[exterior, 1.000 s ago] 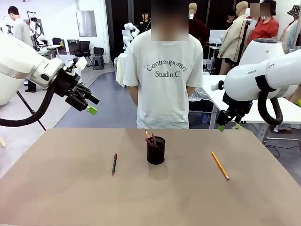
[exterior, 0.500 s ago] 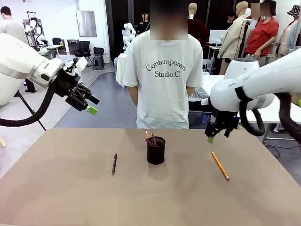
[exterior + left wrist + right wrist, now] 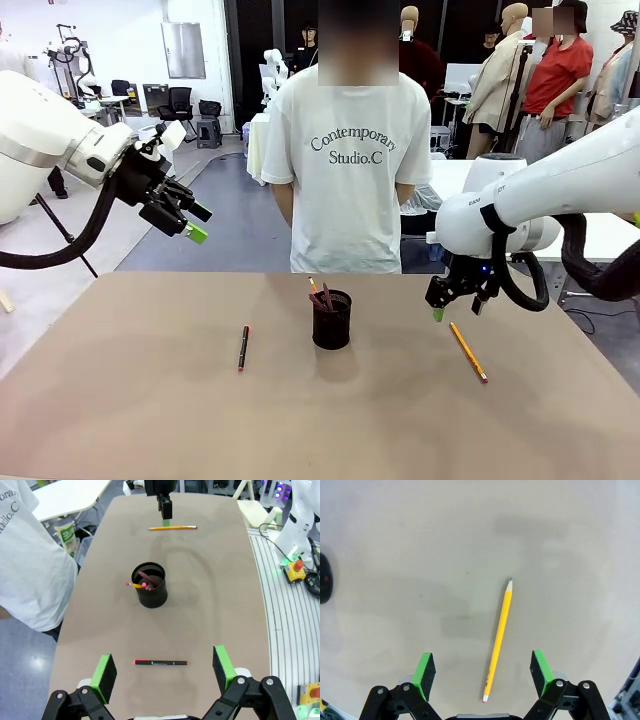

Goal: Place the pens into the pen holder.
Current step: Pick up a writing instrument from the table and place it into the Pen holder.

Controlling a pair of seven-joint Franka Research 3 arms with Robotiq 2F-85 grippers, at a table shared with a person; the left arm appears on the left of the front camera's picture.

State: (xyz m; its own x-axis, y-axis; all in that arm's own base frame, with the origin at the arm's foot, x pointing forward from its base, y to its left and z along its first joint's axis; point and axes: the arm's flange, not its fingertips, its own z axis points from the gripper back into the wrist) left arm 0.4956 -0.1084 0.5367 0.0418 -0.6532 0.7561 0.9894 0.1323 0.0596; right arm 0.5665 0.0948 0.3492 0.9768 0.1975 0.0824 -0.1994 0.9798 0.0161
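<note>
Both sets of fingers stand spread and empty: right gripper [image 3: 455, 308] low over the pencil [image 3: 468, 352], left gripper [image 3: 195, 225] high up, black pen [image 3: 242, 348] left of the holder [image 3: 331, 320].

Both arms are wearing smooth, rounded white shells. The left arm [image 3: 40, 130] is showing a silver-grey band at its wrist, with a thick black cable [image 3: 88, 238] looping beneath it. The right arm [image 3: 590, 165] is carrying small dark lettering on its shell, and a fat black hose [image 3: 568, 250] is curling around its joint. Each arm is ending in a black claw. The left claw [image 3: 197, 224] and the right claw [image 3: 455, 310] are both sporting bright green pads [image 3: 106, 672] on angular black fingers [image 3: 415, 705], with round silver screws [image 3: 239, 680] glinting at the finger joints.
</note>
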